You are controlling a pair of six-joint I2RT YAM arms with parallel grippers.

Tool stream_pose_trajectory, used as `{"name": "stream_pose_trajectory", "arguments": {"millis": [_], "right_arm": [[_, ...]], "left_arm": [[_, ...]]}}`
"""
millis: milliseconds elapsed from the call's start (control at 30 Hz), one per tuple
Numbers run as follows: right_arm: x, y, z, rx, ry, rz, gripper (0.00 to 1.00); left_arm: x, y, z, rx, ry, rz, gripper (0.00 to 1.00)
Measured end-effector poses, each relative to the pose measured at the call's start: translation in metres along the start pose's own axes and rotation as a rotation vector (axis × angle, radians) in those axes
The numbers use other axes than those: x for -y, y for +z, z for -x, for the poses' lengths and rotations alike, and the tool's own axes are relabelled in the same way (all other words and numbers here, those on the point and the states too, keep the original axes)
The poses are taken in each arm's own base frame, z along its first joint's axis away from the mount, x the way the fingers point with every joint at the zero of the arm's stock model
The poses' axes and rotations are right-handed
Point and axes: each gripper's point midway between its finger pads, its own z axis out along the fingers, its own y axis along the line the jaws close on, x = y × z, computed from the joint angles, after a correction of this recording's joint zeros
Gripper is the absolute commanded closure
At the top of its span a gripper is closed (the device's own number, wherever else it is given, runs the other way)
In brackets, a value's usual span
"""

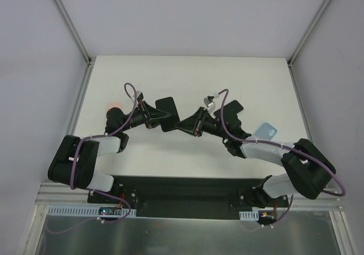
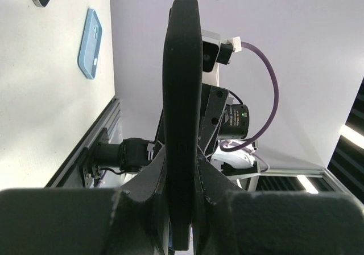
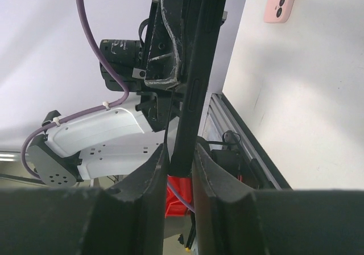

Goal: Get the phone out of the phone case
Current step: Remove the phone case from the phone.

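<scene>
A black phone case [image 1: 166, 114] is held off the table between my two grippers at mid-table. My left gripper [image 1: 154, 116] is shut on it. In the left wrist view the case [image 2: 182, 95] stands edge-on and thick between the jaws of that gripper [image 2: 183, 158]. My right gripper [image 1: 192, 124] is at the edge of the same black case, which has side buttons and is edge-on at the gripper [image 3: 181, 149]. The left gripper's fingers [image 3: 165, 44] hold it at the middle of its long side. I cannot tell how far the phone sits inside the case.
A second dark phone [image 1: 230, 110] lies on the table behind the right arm. A light blue case [image 1: 265, 131] lies at the right and also shows in the left wrist view [image 2: 91, 43]. A pink case [image 1: 115, 106] lies at the left and also shows in the right wrist view [image 3: 281, 0].
</scene>
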Motion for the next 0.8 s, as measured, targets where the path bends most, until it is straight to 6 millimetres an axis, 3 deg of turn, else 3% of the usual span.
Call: {"name": "stream_pose_trajectory", "arguments": {"millis": [233, 367, 800], "right_arm": [[-0.006, -0.001, 0.002, 0.016, 0.020, 0.031, 0.87], [-0.009, 0.000, 0.002, 0.021, 0.026, 0.048, 0.99], [-0.017, -0.004, -0.003, 0.025, -0.034, 0.079, 0.98]], "left_arm": [[0.007, -0.002, -0.001, 0.004, 0.020, -0.015, 1.00], [0.010, -0.003, 0.000, 0.010, 0.028, -0.023, 1.00], [0.012, -0.005, -0.002, -0.004, 0.029, -0.030, 1.00]]}}
